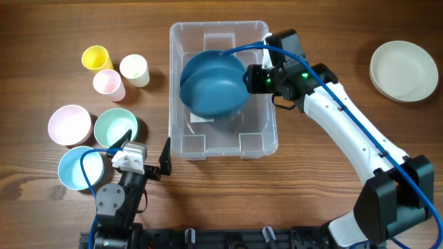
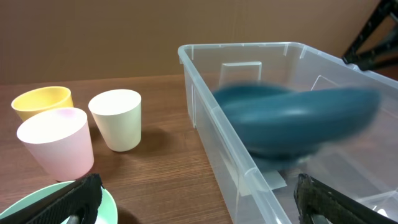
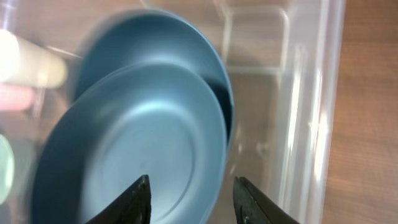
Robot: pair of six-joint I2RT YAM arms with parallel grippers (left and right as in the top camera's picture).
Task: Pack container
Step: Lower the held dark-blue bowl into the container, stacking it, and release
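The clear plastic container (image 1: 181,142) stands in the middle of the table. It also shows in the left wrist view (image 2: 205,68) and the right wrist view (image 3: 311,93). Two dark blue bowls (image 1: 211,86) lie tilted inside it, one over the other. They are blurred in the left wrist view (image 2: 298,118) and the right wrist view (image 3: 137,143). My right gripper (image 1: 248,79) is open just above the bowls' right rim, fingers on either side of it (image 3: 193,199). My left gripper (image 1: 144,151) is open and empty beside the container's front left corner (image 2: 199,208).
Yellow (image 1: 95,57), pink (image 1: 109,83) and cream (image 1: 134,69) cups stand left of the container. Pink (image 1: 69,124), green (image 1: 114,126) and light blue (image 1: 79,168) bowls sit front left. A white bowl (image 1: 403,69) is at the far right.
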